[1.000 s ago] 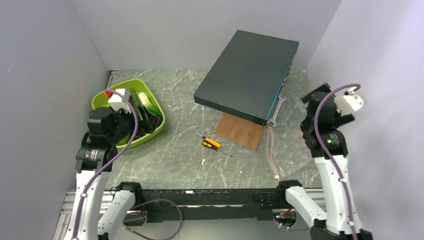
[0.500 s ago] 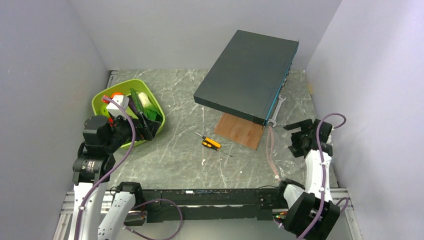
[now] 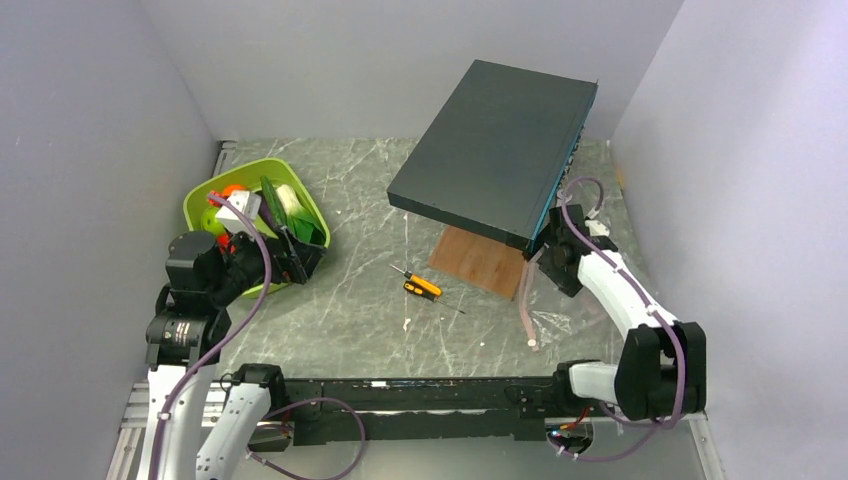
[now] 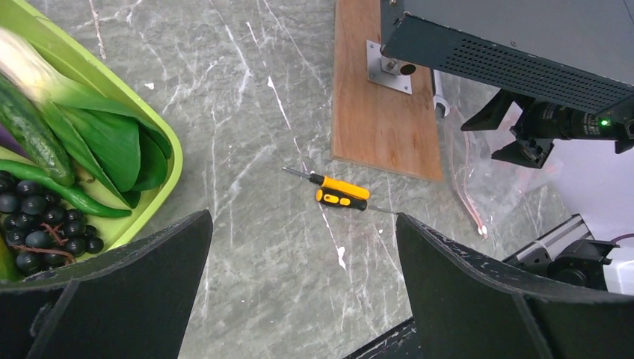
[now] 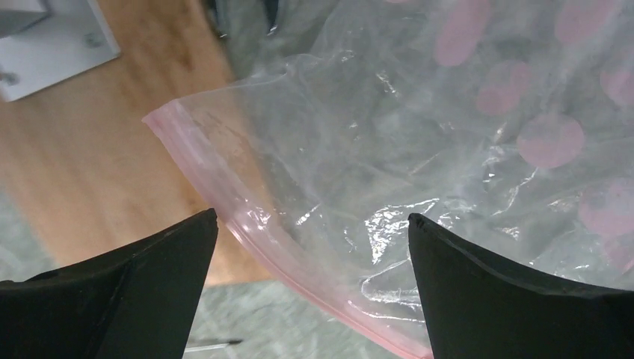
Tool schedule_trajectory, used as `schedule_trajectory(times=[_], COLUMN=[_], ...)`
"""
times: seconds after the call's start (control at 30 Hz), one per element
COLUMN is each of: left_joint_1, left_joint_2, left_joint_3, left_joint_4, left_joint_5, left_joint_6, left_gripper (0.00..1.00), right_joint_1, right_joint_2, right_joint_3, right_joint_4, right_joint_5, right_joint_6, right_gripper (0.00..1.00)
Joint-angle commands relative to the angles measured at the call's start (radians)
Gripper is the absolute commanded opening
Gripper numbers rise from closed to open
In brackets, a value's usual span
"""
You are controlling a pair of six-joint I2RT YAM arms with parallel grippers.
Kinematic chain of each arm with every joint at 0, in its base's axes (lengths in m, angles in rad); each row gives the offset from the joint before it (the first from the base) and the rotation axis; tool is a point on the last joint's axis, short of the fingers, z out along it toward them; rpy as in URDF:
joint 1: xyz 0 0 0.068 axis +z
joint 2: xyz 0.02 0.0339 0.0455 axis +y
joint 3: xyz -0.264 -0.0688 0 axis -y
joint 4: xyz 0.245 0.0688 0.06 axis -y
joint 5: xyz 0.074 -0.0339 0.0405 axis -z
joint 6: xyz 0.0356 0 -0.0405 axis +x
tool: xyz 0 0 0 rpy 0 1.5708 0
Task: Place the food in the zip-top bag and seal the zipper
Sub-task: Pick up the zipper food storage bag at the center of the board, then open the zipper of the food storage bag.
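Right end effector, jaws apart, hangs over the zipper

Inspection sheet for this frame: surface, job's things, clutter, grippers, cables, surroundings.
Surface: grey marbled table.
Job's things: food, with black grapes and leafy greens, in lime-green tray; zip-top bag lying at right, no food seen inside; zipper near wooden board.
Clutter: screwdriver mid-table; dark box overhanging the board.
Grippers: left gripper open, empty, by the tray; right gripper open over the bag's mouth.
Cables: purple cables looped along both arms.
Surroundings: plain grey walls.
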Motion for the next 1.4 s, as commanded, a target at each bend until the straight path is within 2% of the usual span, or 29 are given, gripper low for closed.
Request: schedule_trajectory(times=[0.0,0.13,0.23,0.33,0.37,0.5,0.57,0.67,0.77,0.9,1.0,1.07,1.17,1.23,1.27,1.37], left_joint_1=[0.0,0.001,0.001,0.001,0.001,0.001,0.0,0.0,0.001,-0.001,0.0,0.001,0.001,0.001,0.001,0.001], left_joint_2=[-0.016,-0.011,-0.013,-0.017,-0.02,-0.024,-0.028,-0.039,-0.044,-0.035,-0.045,-0.059,-0.078,-0.092,-0.105,-0.138], left_joint_3=[-0.001,0.0,-0.009,-0.004,-0.004,0.005,0.014,0.031,0.041,0.066,0.067,0.062,0.062,0.068,0.072,0.075], left_joint_4=[0.045,0.067,0.085,0.071,0.067,0.041,0.029,0.003,-0.013,-0.037,-0.034,-0.026,-0.024,-0.028,-0.031,-0.033], left_joint_5=[0.033,0.057,0.072,0.072,0.067,0.049,0.043,0.025,0.005,-0.001,-0.019,-0.028,-0.047,-0.062,-0.07,-0.098], left_joint_6=[-0.006,-0.027,-0.046,-0.042,-0.037,-0.026,-0.023,-0.014,-0.012,-0.02,-0.043,-0.065,-0.094,-0.108,-0.117,-0.143], left_gripper=[0.99,0.99,0.99,0.99,0.99,0.99,0.99,0.99,0.99,0.99,0.99,0.99,0.99,0.99,0.99,0.99], right_joint_1=[0.028,0.06,0.059,0.057,0.055,0.017,-0.018,-0.072,-0.138,-0.139,-0.118,-0.093,0.021,0.065,0.1,0.212], right_joint_2=[0.063,0.13,0.143,0.103,0.087,0.043,0.013,-0.111,-0.262,-0.372,-0.338,-0.302,-0.292,-0.267,-0.244,-0.096], right_joint_3=[0.006,-0.016,-0.057,-0.105,-0.12,-0.174,-0.18,-0.19,-0.117,0.123,0.354,0.499,0.613,0.672,0.696,0.847], right_joint_4=[-0.027,0.049,0.072,0.142,0.17,0.267,0.254,0.222,0.138,0.102,0.092,0.132,0.339,0.491,0.581,0.608], right_joint_5=[0.211,0.155,0.173,0.187,0.186,0.125,0.107,0.15,0.257,0.372,0.378,0.288,0.124,-0.118,-0.323,-0.675], right_joint_6=[-0.111,-0.184,-0.149,-0.168,-0.175,-0.179,-0.157,-0.141,-0.126,-0.189,-0.272,-0.364,-0.521,-0.615,-0.644,-0.662], right_gripper=[0.99,0.98,0.98,0.86,0.79,0.37,0.01,0.0,0.0,0.0,0.0,0.0,0.0,0.0,0.0,0.0])
